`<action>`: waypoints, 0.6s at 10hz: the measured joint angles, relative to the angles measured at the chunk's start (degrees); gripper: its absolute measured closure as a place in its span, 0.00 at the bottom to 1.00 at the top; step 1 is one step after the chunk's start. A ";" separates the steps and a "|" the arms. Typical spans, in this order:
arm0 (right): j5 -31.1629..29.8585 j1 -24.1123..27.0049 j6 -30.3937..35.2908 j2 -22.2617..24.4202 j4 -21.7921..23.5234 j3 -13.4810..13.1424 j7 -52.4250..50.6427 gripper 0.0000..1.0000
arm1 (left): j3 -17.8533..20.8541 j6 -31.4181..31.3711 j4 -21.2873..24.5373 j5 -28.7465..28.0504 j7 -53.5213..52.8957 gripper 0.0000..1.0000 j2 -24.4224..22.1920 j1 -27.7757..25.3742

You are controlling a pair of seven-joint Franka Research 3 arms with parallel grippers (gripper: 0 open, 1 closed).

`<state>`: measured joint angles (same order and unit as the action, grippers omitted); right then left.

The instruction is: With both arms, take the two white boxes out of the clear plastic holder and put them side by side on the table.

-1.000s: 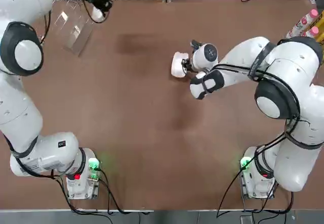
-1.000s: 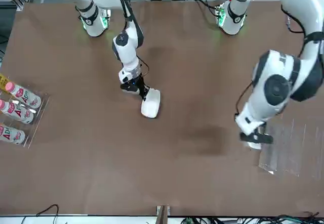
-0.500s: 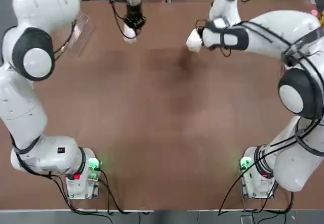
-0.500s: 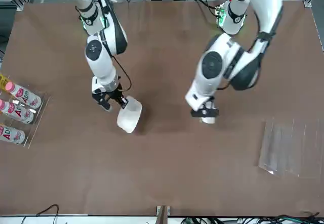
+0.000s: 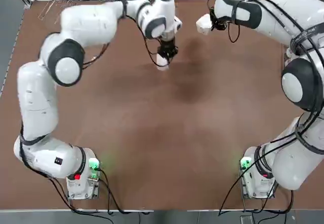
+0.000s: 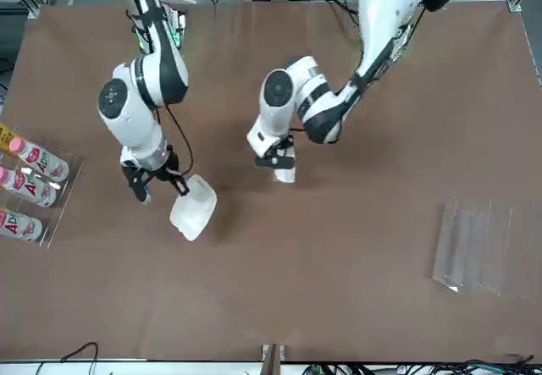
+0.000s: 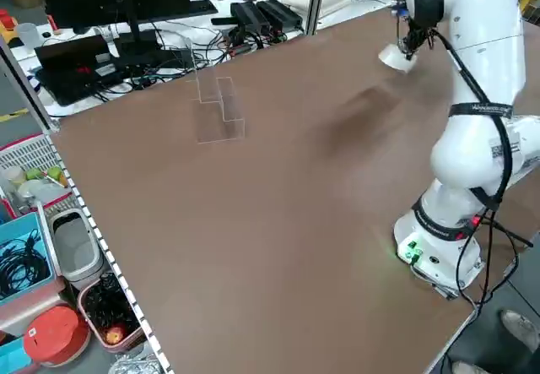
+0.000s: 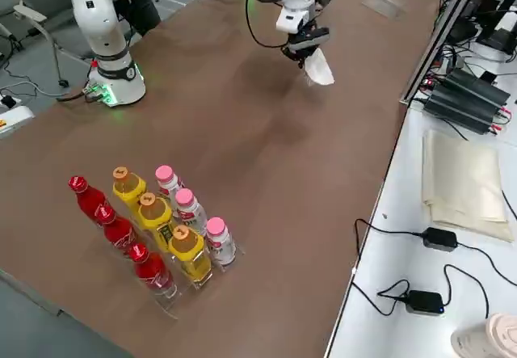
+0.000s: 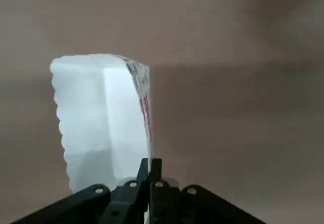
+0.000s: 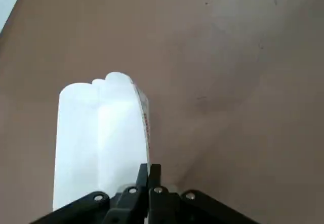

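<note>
My left gripper (image 5: pixel 164 53) reaches across to the far middle of the table (image 5: pixel 167 133) and is shut on a white box (image 5: pixel 162 62). In the left wrist view the fingers (image 9: pixel 150 169) pinch a thin edge of that box (image 9: pixel 98 118). My right gripper (image 5: pixel 211 23) is shut on the other white box (image 5: pixel 203 24), a little farther back and to the right. In the front view this box (image 6: pixel 193 208) hangs tilted below the right gripper (image 6: pixel 159 180), and the left one's box (image 6: pixel 284 172) is beside it. The clear plastic holder (image 6: pixel 478 248) stands with no box in it at the far left.
A clear rack of pink-capped bottles (image 6: pixel 25 190) sits at the table's far right corner; it also holds red and yellow bottles (image 8: pixel 153 229). Cables and equipment (image 7: pixel 253 15) lie beyond the far edge. The arms' green-lit bases (image 5: pixel 93 166) stand at the near edge.
The left gripper has carried its box away from the holder toward the table's middle. The right gripper has carried its box toward the far edge and to the right.
</note>
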<state>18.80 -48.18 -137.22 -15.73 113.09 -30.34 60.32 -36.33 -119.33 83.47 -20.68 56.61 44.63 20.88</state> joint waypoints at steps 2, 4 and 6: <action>0.11 0.44 -4.18 -2.13 0.30 -0.02 7.15 0.98 | 0.67 -5.36 -1.40 0.00 -0.01 0.97 4.66 1.74; 0.27 1.53 -7.83 -3.90 0.43 -0.19 14.84 0.98 | 1.20 -9.06 -2.86 0.00 0.80 0.96 7.25 3.12; 0.33 2.59 -13.77 -6.48 0.45 -0.23 25.34 0.98 | 3.49 -9.84 -4.54 0.00 1.87 0.84 8.19 4.62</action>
<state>19.13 -45.59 -150.99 -22.21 113.54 -30.57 85.66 -32.84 -129.17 78.93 -20.67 58.48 52.82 25.50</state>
